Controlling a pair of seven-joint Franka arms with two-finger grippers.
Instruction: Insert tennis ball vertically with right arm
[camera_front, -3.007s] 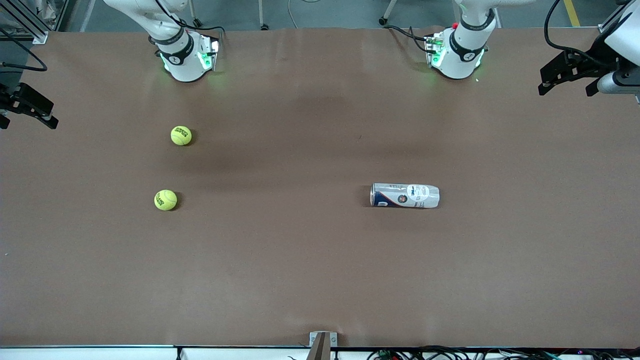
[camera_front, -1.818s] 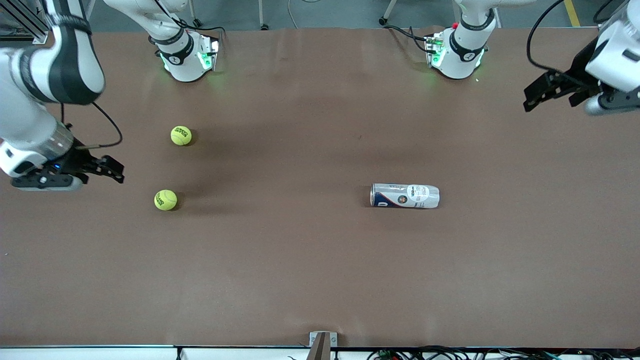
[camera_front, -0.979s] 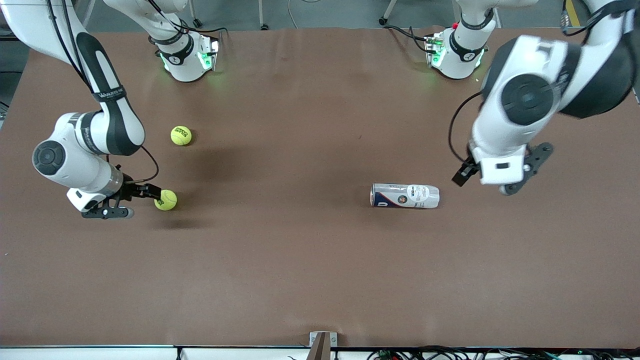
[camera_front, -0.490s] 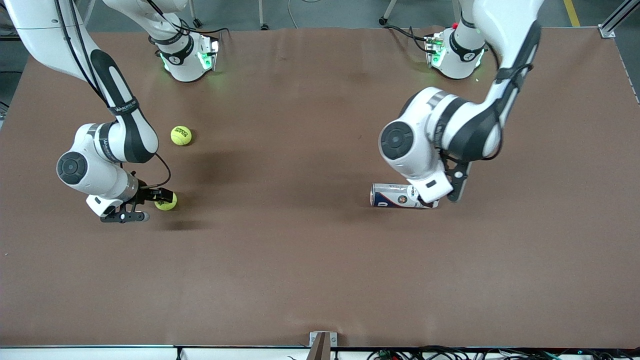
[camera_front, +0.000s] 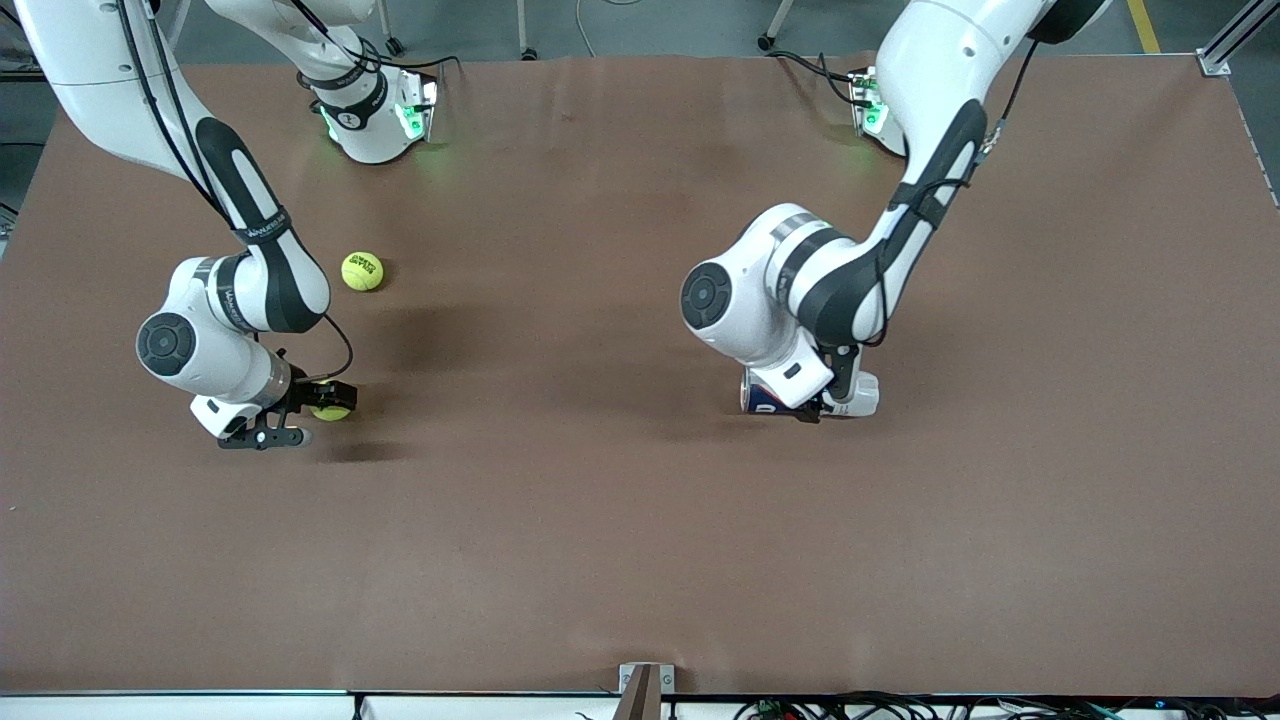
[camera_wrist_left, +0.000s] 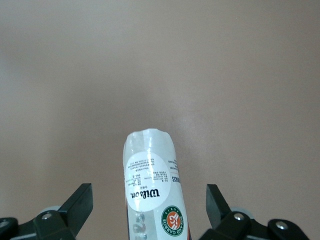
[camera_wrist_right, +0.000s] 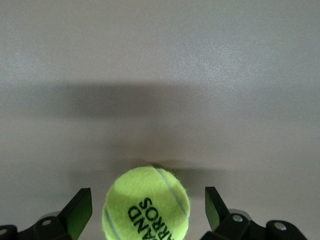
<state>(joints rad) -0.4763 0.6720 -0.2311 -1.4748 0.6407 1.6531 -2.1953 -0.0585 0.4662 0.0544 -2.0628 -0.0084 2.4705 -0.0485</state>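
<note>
Brown table covering (camera_front: 620, 520) is seen under both arms; the right gripper (camera_front: 300, 412) is set low at a tennis ball (camera_front: 330, 411) toward the right arm's end, its fingers (camera_wrist_right: 77, 212) spread wide on either side of the ball (camera_wrist_right: 146, 204), no contact seen; a second tennis ball (camera_front: 362, 271) is found farther from the front camera, well apart; the ball can (camera_front: 812, 392) is laid on its side toward the left arm's end; the left gripper (camera_front: 822, 400) is placed over it, fingers (camera_wrist_left: 80, 207) spread wide to either side of the can (camera_wrist_left: 152, 187), nothing clamped.
</note>
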